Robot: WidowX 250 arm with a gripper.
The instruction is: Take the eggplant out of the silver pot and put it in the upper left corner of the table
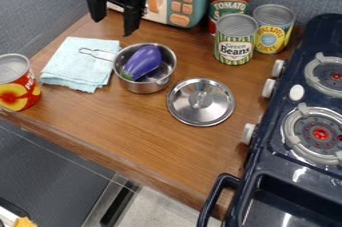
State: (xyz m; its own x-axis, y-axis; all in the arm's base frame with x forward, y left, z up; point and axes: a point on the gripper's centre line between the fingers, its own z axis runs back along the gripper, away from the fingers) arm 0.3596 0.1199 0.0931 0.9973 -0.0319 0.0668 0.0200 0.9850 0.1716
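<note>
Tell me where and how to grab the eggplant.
I'd grip the eggplant mid-body from above, since the silver pot walls it in. It lies slantwise, green cap at the view's lower left, so closing the pincer across its narrower width looks surest.

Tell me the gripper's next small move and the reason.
I'd bring the gripper over the pot, in line with the eggplant. The eggplant lies inside, and the lid is off, so the way in from above looks free. The gripper is open and empty, but hangs up and to the left of the pot in the view.
</note>
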